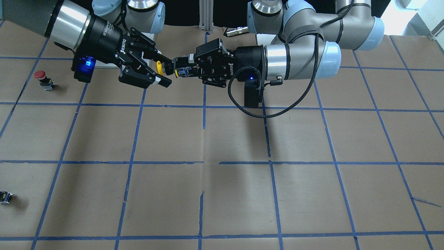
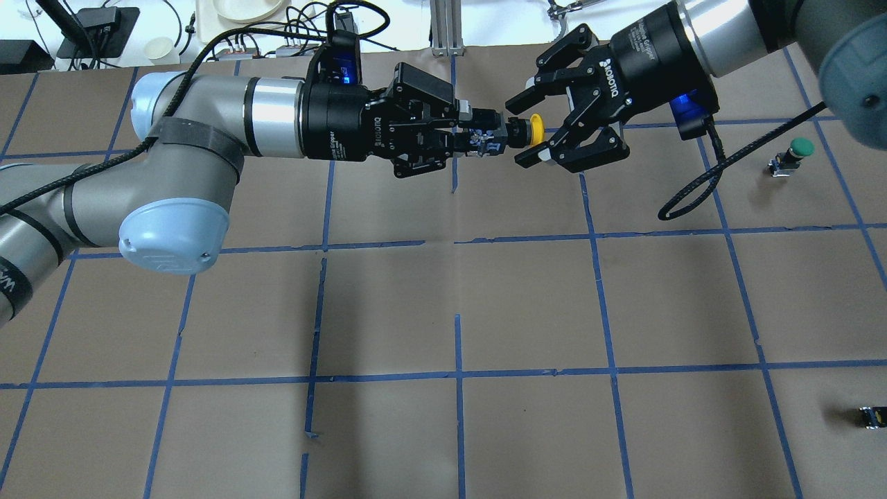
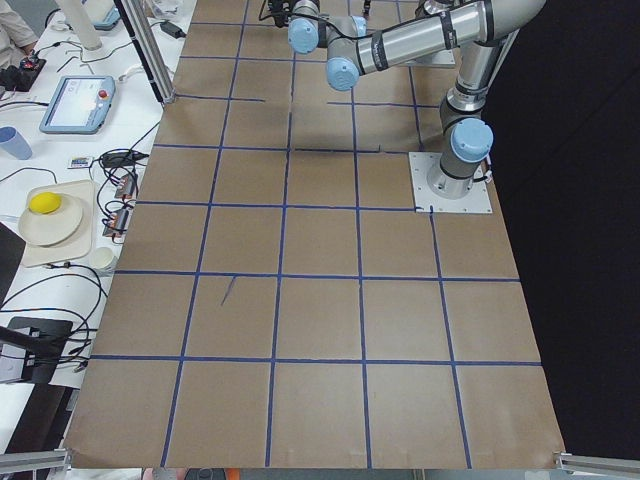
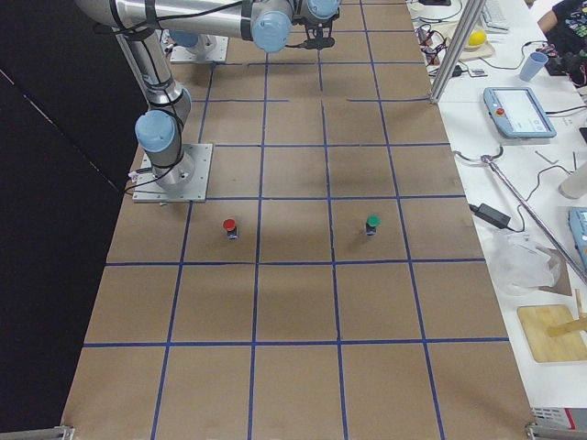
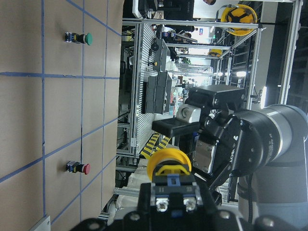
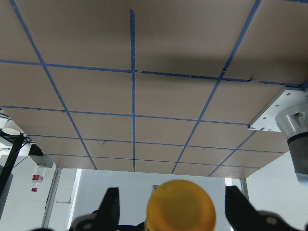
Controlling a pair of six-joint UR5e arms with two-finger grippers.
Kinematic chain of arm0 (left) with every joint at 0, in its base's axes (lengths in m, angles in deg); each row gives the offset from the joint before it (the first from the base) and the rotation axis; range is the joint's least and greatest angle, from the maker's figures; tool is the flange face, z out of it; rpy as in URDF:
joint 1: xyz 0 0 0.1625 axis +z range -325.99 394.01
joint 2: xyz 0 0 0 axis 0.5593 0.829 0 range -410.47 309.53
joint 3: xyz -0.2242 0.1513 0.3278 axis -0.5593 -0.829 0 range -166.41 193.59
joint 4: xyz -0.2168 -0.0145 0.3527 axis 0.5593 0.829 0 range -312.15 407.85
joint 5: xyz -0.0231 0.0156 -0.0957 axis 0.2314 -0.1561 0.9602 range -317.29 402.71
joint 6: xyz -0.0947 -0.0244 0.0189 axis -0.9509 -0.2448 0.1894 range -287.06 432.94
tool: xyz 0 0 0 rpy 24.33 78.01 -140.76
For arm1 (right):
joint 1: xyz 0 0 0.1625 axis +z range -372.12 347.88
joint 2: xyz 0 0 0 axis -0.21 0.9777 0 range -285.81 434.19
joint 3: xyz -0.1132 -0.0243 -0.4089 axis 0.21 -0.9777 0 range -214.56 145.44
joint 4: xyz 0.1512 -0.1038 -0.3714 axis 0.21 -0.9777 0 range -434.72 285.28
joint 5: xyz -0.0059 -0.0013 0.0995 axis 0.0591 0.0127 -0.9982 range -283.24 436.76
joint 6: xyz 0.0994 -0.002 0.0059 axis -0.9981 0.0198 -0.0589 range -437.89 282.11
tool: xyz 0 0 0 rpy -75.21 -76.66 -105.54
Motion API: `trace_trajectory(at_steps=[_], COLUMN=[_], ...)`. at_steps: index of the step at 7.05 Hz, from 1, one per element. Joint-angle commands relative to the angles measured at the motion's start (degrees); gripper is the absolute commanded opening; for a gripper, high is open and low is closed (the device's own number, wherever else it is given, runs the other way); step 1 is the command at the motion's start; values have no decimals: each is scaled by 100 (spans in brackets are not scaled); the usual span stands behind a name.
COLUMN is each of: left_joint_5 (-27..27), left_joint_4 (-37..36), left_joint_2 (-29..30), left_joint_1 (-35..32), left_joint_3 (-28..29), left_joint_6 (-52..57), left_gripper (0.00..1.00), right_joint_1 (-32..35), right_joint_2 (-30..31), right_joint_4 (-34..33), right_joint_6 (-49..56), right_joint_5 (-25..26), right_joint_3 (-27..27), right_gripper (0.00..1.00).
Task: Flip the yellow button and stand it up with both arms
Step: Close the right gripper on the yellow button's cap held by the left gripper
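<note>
The yellow button point(image 2: 533, 130) is held in the air, lying sideways. My left gripper point(image 2: 485, 136) is shut on its black base, and the cap points toward my right gripper point(image 2: 523, 132). The right gripper is open, one finger on each side of the yellow cap without touching it. The front view shows the same: the cap point(image 1: 159, 67), the left gripper point(image 1: 180, 68) and the open right gripper point(image 1: 167, 71). The left wrist view shows the button point(image 5: 169, 166) straight ahead. The right wrist view shows the cap point(image 6: 181, 208) between the open fingers point(image 6: 109, 208).
A red-capped button point(image 1: 41, 78) and a green-capped button point(image 2: 797, 150) stand on the brown, blue-taped table point(image 2: 457, 298) on the robot's right side. Cables and dishes sit beyond the far edge.
</note>
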Motion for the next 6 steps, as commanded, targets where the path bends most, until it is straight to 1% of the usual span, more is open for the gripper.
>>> trace_trajectory(at_steps=[1, 2, 3, 5, 6], left_joint_5=[-29, -29, -29, -38, -38], left_joint_4=[6, 6, 6, 6, 6], left_joint_2=[-43, -52, -35, -17, 1], left_joint_1=[-9, -9, -9, -9, -9], left_joint_3=[-18, -9, -9, -9, -9], left_joint_6=[-2, -2, -2, -2, -10], left_gripper=[1, 1, 3, 4, 11], right_joint_1=[-5, -5, -14, -14, -14], right_joint_2=[23, 23, 23, 23, 14], right_joint_4=[18, 18, 1, 1, 1], right_joint_6=[25, 25, 25, 17, 8], right_joint_5=[-25, -25, -25, -25, -25], right_joint_3=[-13, -13, -22, -22, -31], right_gripper=[26, 13, 8, 6, 6])
